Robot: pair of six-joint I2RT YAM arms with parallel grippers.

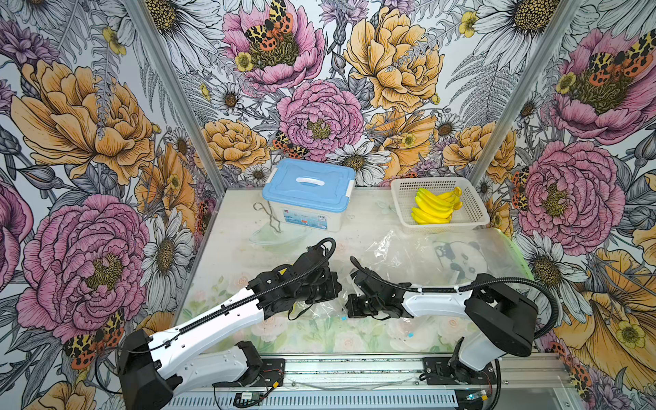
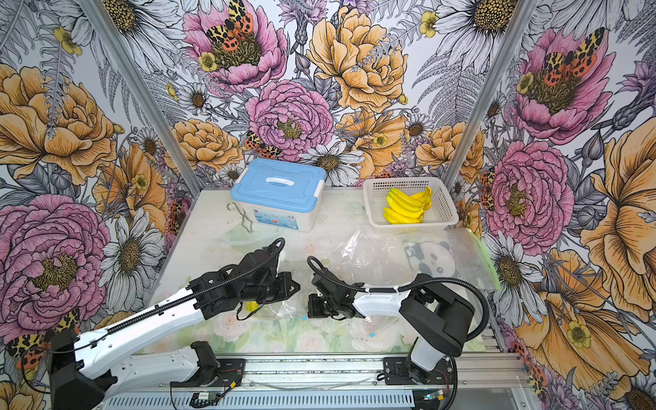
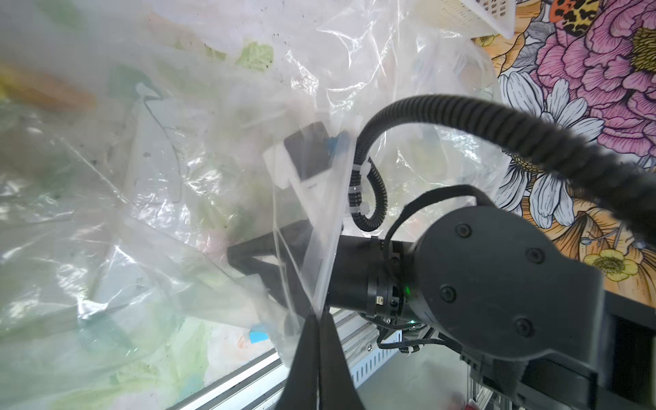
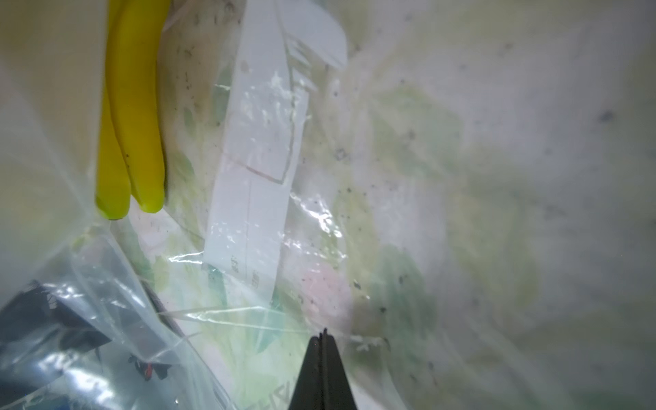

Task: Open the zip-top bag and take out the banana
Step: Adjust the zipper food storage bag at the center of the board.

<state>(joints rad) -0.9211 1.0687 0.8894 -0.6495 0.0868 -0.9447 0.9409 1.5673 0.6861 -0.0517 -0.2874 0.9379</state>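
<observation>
A clear zip-top bag [image 1: 321, 309] [image 2: 284, 309] lies crumpled at the table's front middle, between my two arms. The yellow banana [image 4: 138, 117] shows through the film in the right wrist view; a small yellow bit of it [image 2: 251, 306] peeks out under my left wrist in a top view. My left gripper [image 3: 319, 319] is shut with the bag's film [image 3: 312, 248] pinched between its jaws. My right gripper [image 4: 323, 333] is also shut, a fold of the bag [image 4: 248, 312] meeting its tips. Both wrists face each other a hand's width apart, and the fingertips are hidden in both top views.
A second, larger clear bag with a panda print [image 1: 458, 255] lies at the right. Behind it, a white basket [image 1: 472, 209] holds more bananas [image 1: 435, 207]. A blue-lidded box [image 1: 309, 188], metal tongs [image 1: 269, 216] and a glass dish [image 1: 277, 237] stand at the back left.
</observation>
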